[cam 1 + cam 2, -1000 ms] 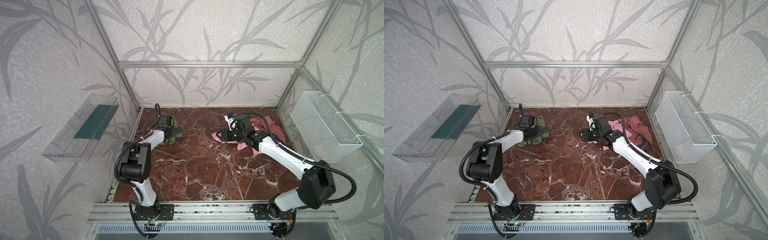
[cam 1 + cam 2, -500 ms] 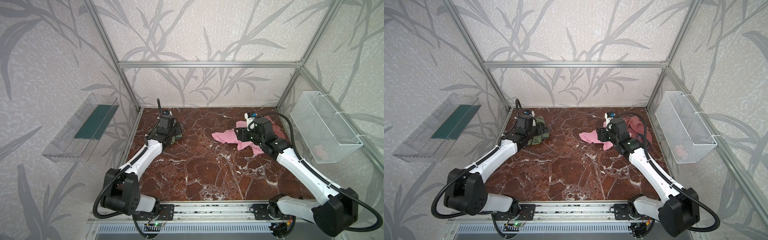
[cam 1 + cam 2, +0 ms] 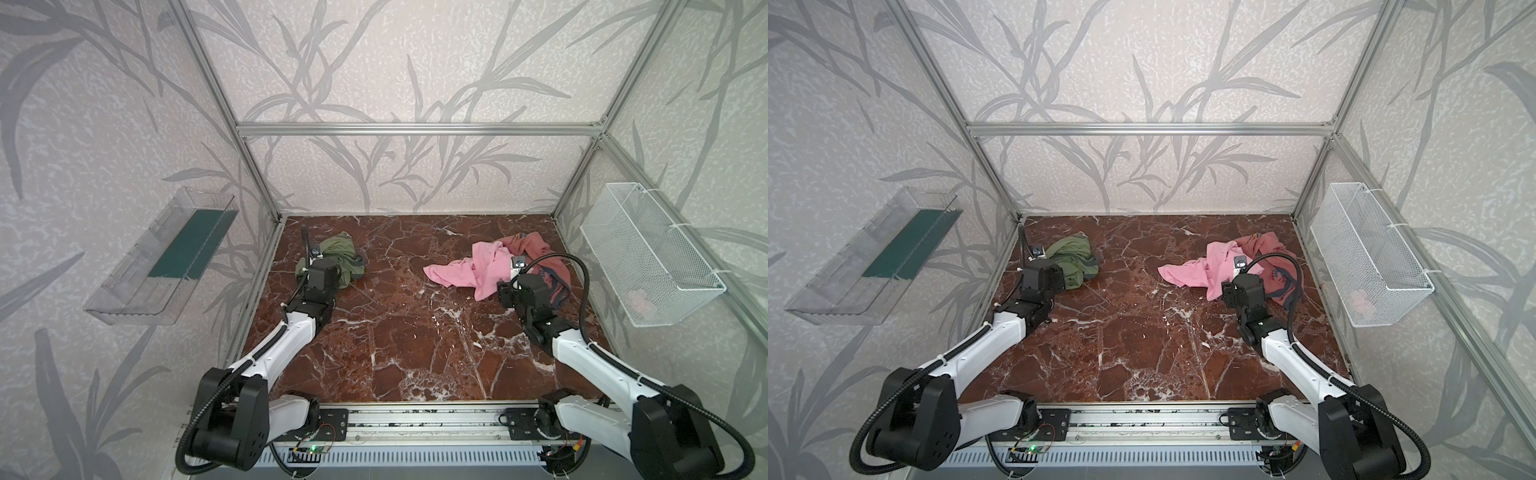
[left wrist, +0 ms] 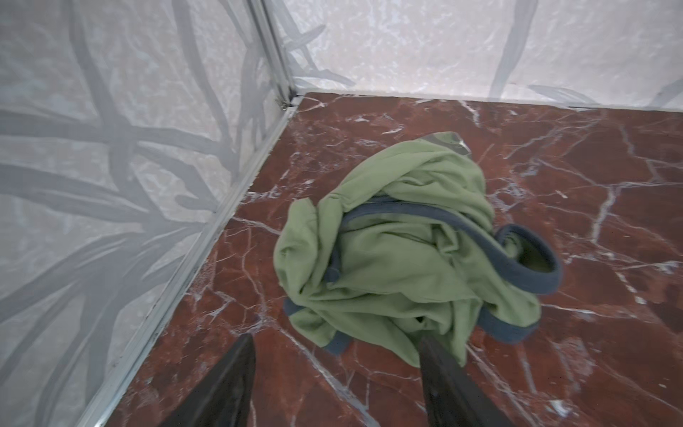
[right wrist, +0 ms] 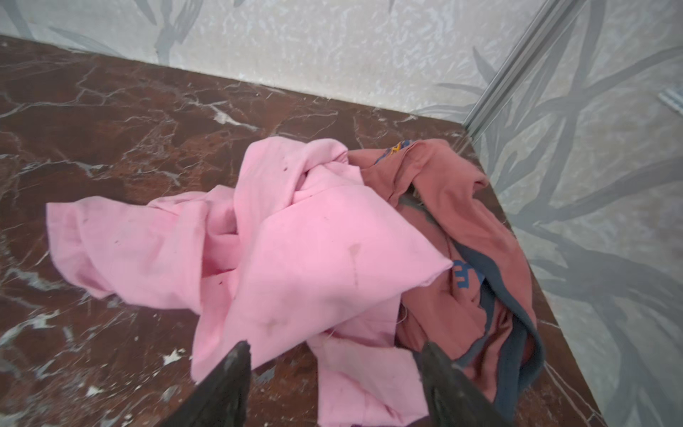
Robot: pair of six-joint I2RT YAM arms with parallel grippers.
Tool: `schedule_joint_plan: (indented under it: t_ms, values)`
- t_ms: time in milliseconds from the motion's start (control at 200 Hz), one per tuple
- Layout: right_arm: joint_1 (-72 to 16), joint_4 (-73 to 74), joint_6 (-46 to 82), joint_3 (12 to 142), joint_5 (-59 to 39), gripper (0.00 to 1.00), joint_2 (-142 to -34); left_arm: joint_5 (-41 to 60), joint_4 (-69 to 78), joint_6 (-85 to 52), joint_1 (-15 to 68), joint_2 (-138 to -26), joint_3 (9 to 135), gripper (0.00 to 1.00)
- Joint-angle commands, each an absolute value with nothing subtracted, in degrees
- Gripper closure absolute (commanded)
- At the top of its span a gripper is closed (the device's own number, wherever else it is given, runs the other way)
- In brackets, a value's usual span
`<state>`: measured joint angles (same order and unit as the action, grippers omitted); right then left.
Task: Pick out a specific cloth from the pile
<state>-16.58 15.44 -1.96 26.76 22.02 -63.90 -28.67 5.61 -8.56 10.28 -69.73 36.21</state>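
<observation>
The olive-green cloth [image 4: 399,258] with navy trim lies crumpled by the back left corner, apart from the pile; it shows in both top views [image 3: 343,257] [image 3: 1073,259]. My left gripper [image 4: 336,344] hovers just short of it, open, with bare floor between the fingers; one fingertip overlaps the cloth's hem. The pile [image 3: 498,266] at the back right is a light pink cloth [image 5: 295,251] draped over a salmon-red shirt [image 5: 462,207] with navy trim. My right gripper [image 5: 332,347] stands open above the pink cloth's near edge and holds nothing.
A white wire basket [image 3: 648,257] hangs on the right wall with something pink inside. A clear plastic shelf [image 3: 162,257] with a green insert hangs on the left wall. Aluminium frame posts and walls close in the marble floor [image 3: 415,332].
The left gripper opened, let go of the olive-green cloth and drew back towards the front. The right gripper left the pink cloth's left end, moved right and opened wider.
</observation>
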Motion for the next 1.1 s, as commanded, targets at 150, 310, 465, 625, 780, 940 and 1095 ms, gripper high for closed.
schedule_joint_plan:
  t_ms: [150,310,465,625,780,940,1095]
  values:
    - [-14.1,49.6,-8.6,18.8,23.1,0.27,-75.7,-33.3,26.1,-3.3,6.0,-70.8,28.1,0.32]
    - [-12.8,51.5,-7.7,19.3,21.4,0.26,-81.0,-27.3,33.7,-3.6,4.4,-74.2,24.6,0.32]
    - [-9.9,57.8,-4.7,17.9,15.8,0.25,-84.4,-24.2,46.4,-3.1,3.2,-80.0,21.4,0.32]
    - [-9.1,67.0,-4.7,17.4,14.0,0.24,-92.8,-19.8,53.8,-2.9,1.7,-88.9,21.8,0.32]
    - [-8.4,62.4,-4.6,19.2,10.8,0.22,-92.0,-18.3,56.1,-3.8,0.8,-90.1,20.9,0.32]
    - [-8.3,57.6,-4.5,20.8,10.0,0.01,-91.1,-18.3,56.5,-3.4,0.9,-90.2,20.7,0.31]
    - [-8.5,58.4,-4.8,20.6,10.0,0.01,-91.3,-18.3,56.5,-3.4,0.8,-90.3,20.7,0.30]
